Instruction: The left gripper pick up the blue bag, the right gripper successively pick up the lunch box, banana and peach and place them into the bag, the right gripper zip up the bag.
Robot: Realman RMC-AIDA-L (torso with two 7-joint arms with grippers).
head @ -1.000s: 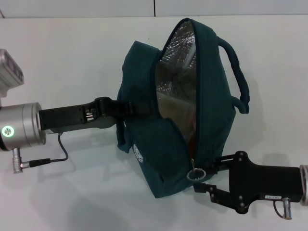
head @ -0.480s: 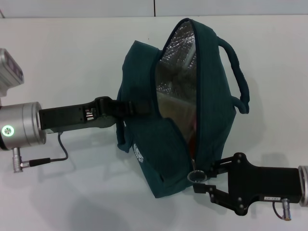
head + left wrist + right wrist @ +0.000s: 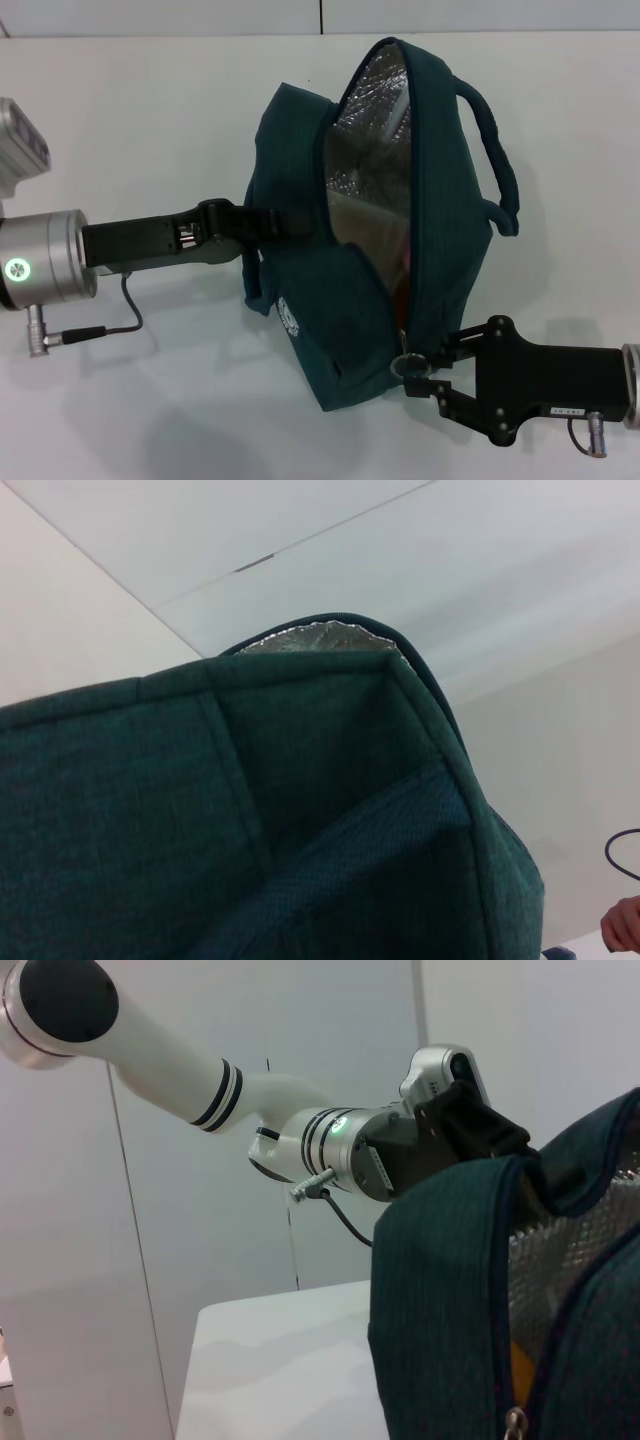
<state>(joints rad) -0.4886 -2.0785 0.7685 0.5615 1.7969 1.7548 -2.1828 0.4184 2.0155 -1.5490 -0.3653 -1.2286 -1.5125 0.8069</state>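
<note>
The blue bag (image 3: 300,150) stands on the white table (image 3: 140,120), its mouth gaping and the silver foil lining (image 3: 375,130) showing. My left gripper (image 3: 285,222) reaches in from the left and is shut on the bag's side by one handle; the same gripper (image 3: 480,1130) shows in the right wrist view. At the bag's lower corner my right gripper (image 3: 420,368) is partly open, its fingertips on either side of the ring zipper pull (image 3: 407,366). Banana and peach are hidden; only the pale lunch box and an orange-yellow patch (image 3: 520,1365) show inside the opening.
The bag's second handle (image 3: 495,150) arches out on the far right. A black cable (image 3: 125,315) loops under my left wrist. The lower part of the left wrist view is filled by bag fabric (image 3: 200,780).
My right gripper has closed partway, and its fingers now bracket the ring pull more closely. The left arm and the bag have barely moved.
</note>
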